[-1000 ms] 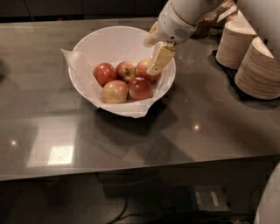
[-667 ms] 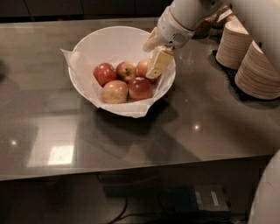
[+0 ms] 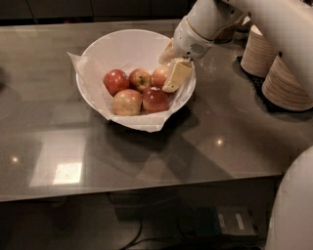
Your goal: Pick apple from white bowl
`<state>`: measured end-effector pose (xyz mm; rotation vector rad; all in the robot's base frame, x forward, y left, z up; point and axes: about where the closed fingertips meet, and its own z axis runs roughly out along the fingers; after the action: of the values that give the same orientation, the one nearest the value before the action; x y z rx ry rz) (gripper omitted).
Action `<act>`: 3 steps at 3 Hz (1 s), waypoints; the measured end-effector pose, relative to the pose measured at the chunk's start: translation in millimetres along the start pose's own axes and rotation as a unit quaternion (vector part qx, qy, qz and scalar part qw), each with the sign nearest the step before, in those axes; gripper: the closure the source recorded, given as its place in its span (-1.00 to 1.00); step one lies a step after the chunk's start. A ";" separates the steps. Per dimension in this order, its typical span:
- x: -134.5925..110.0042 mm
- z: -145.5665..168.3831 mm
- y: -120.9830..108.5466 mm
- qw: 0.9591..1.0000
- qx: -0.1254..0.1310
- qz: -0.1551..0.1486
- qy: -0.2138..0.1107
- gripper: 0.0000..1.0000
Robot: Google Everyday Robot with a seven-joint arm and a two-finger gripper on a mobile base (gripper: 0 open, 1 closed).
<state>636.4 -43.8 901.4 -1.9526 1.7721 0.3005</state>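
Grey countertop (image 3: 220, 141), white bowl (image 3: 122, 41): gripper (image 3: 175, 77) has sunk slightly lower at bowl's 3 o'clock, beside the apple (image 3: 159, 76); it is partly open; grasp judged imminent

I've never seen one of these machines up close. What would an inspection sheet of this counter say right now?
Surface: glossy grey counter with lights reflected in it.
Job's things: white bowl with a paper liner, holding five apples; the pinkish apple is at the back right.
Clutter: two stacks of tan disposable bowls on the right.
Grippers: gripper down inside the bowl, right beside the pinkish apple.
Cables: a dark cable seems to run beneath the counter.
Surroundings: dark cabinet fronts behind; robot's white body at lower right.
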 end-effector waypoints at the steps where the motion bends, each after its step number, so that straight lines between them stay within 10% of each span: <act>1: 1.6 3.6 -0.9 1.000 -0.006 0.001 0.001 -0.32; 3: 2.8 7.4 -3.7 1.000 -0.015 0.000 0.006 -0.30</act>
<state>641.6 -42.5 894.5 -1.9783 1.7842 0.3176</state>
